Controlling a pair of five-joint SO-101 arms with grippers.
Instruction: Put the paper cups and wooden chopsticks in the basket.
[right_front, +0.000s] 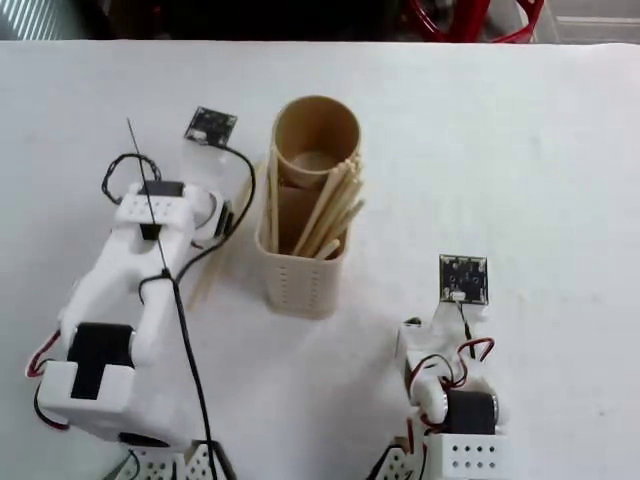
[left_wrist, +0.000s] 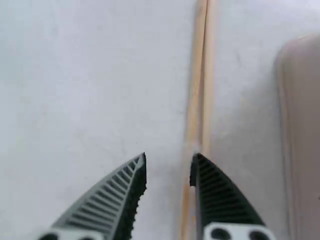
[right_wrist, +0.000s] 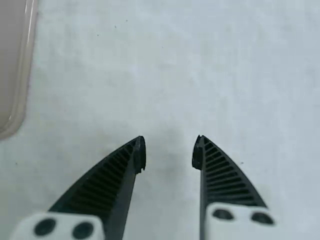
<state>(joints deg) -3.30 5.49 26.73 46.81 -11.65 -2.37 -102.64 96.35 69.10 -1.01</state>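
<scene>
**user1:** Light is bright and flat, seems to come from overhead. The white table (right_front: 520, 150) is nearly blown out in the high view.

**user2:** Yeah, shadows are super soft, just a faint one hugging the basket (right_front: 300, 285) base. Wrist views come out dimmer, no glare anywhere.

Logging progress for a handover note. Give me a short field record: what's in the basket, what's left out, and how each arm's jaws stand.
basket: mid-table
in basket: paper cup, bundle of chopsticks
left out: loose chopsticks, flat on the table beside the basket
left jaws: open, at the loose chopsticks
right jaws: open, over bare table
</scene>
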